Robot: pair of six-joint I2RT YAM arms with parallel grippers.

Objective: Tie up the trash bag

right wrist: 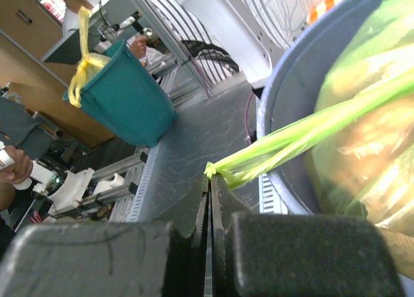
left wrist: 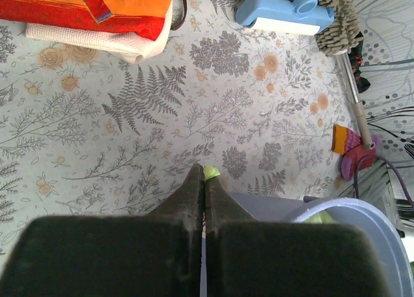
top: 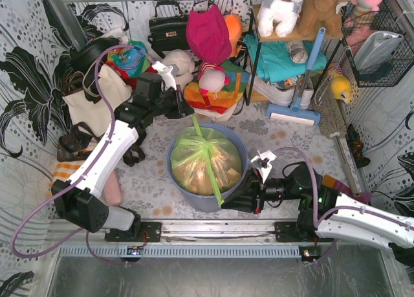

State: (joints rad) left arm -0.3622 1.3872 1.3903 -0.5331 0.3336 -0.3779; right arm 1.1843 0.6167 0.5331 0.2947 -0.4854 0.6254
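The trash bag (top: pixel 206 160), thin light-green plastic with tan paper showing through, sits in a blue-grey round bin (top: pixel 240 148) at the middle of the floral cloth. Two twisted strips of the bag stretch across its top in opposite directions. My left gripper (top: pixel 189 113) is just beyond the bin's far rim, shut on the end of the far strip; a green tip (left wrist: pixel 212 173) pokes out between its closed jaws. My right gripper (top: pixel 226 202) is at the bin's near right rim, shut on the near strip (right wrist: pixel 304 138), which runs taut back to the bag (right wrist: pixel 369 161).
A cream tote bag (top: pixel 97 101) and a black handbag (top: pixel 168 29) lie at the back left, with colourful cloth items (top: pixel 210 93) behind the bin. A blue floor tool (top: pixel 294 112) and a shelf with stuffed toys (top: pixel 284 9) stand at the back right, next to a wire basket (top: pixel 378 48).
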